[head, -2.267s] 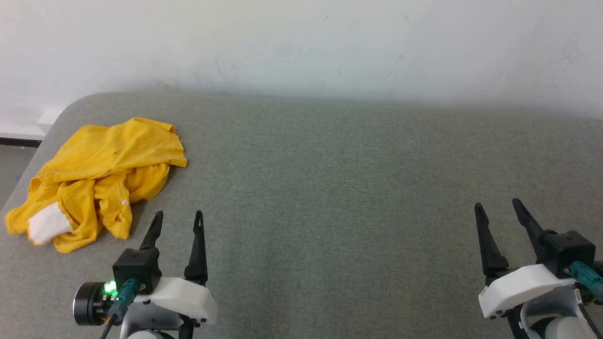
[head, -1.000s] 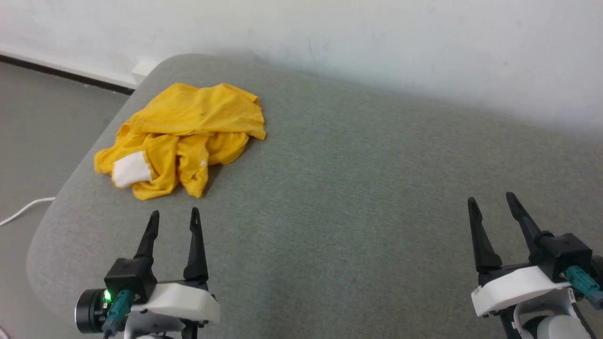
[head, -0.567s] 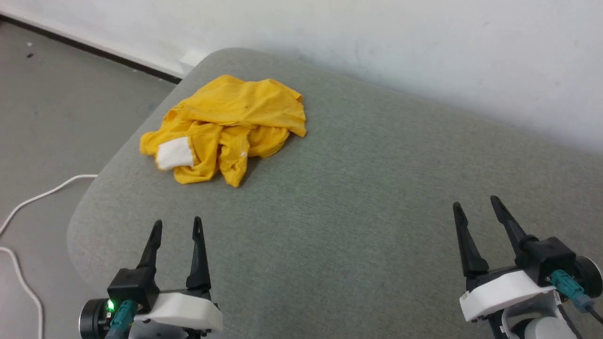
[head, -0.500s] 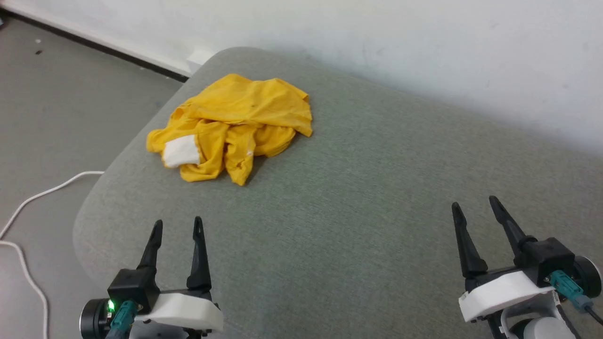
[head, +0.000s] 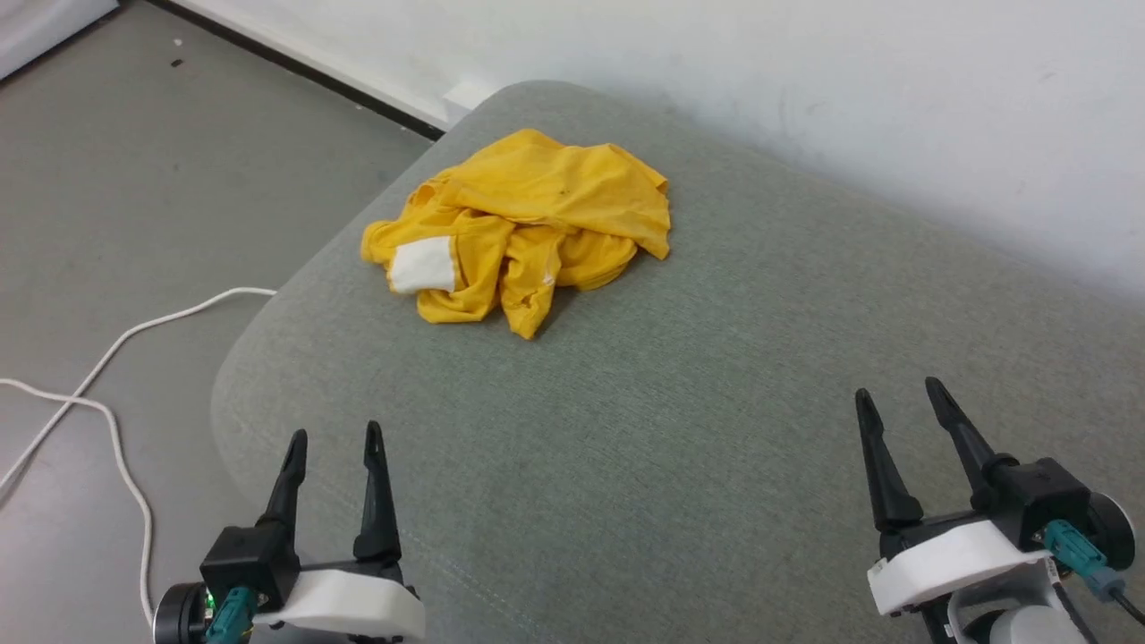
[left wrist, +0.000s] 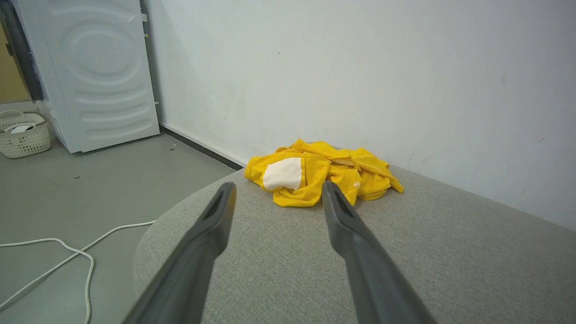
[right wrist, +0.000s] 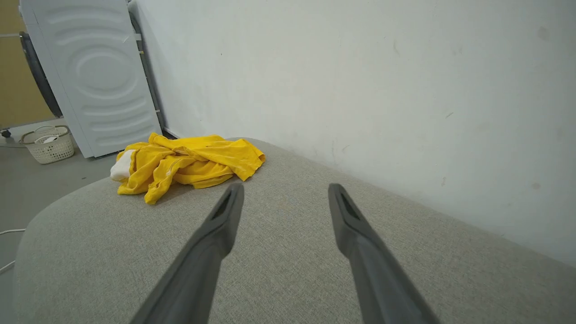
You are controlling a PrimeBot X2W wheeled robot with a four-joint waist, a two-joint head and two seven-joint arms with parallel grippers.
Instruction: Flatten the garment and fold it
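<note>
Garment (head: 528, 224): soft bright yellow knit, crumpled into a low rounded heap with overlapping folds and rolled hems; a flat white patch (head: 422, 265), roughly rectangular, faces up on the side of the heap nearest the left gripper (head: 335, 432). The printed face cannot be made out. The heap lies well ahead of the left gripper and a little toward its right; from the right gripper (head: 896, 388) it lies farther ahead and well off to the left. Both grippers: two long, dark, tapering matte fingers standing apart, nothing between them, hovering well above the padded surface (head: 680, 429) and touching no cloth. Surface: grey-green woven upholstery with a fine grain and a rounded corner and edge, which curves down just left of the left gripper. A matte white wall (head: 805, 72), lightly scuffed, rises beyond the garment. A thin white cable (head: 116, 340) loops across the smooth grey floor (head: 134, 134) left of the left gripper. Far ahead-left: a white ribbed appliance (left wrist: 99, 72) and a pale lattice basket (left wrist: 24, 135).
</note>
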